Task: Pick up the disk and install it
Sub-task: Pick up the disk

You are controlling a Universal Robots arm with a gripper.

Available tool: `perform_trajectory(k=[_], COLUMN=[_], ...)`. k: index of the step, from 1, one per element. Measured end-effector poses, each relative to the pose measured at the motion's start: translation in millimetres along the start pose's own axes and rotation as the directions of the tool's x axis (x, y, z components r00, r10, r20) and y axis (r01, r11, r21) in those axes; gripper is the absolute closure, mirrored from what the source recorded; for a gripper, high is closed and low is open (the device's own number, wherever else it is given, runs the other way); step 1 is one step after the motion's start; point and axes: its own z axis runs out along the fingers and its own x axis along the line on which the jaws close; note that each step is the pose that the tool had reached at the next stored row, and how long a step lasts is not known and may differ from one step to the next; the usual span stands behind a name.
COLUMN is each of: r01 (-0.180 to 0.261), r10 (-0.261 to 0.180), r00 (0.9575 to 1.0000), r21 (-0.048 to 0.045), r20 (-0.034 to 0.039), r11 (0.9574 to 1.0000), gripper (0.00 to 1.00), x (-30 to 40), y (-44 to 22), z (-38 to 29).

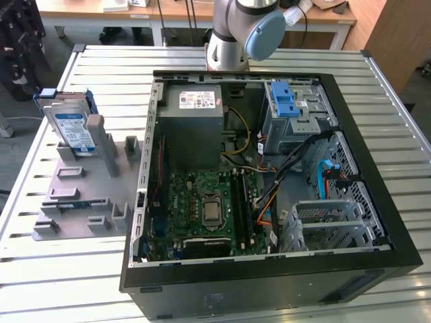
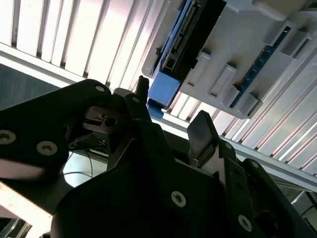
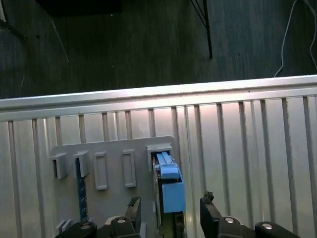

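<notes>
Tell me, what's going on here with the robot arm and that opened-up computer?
A robot arm has the job of fitting the disk into the open computer case. The disk stands upright in a grey holder, to the exterior view's left of the case, not yet picked up. In the first wrist view the open end effector hangs over the disk's blue end, holding nothing.

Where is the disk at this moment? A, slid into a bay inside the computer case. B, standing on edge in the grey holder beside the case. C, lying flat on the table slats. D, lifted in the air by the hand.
B: the disk stands on edge in the grey holder, on the exterior view's left of the open computer case.
</notes>
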Motion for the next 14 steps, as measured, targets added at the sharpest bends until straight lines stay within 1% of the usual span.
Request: perform_trajectory(k=[2,9,14], r01=[0.025,0.026,0.026], r10=[-0.025,-0.026,-0.026], r00=[0.9997,0.9997,0.9997], r21=[-0.0012,-0.0010,-0.0012], r20=[0.0000,-0.0004,-0.0027], r11=[0.9997,0.9997,0.9997], gripper=[0.41,0.41,0.41], x=[0.1,0.2,0.5], y=[0.0,0.0,0.0], z=[2.8,4.9,10.6])
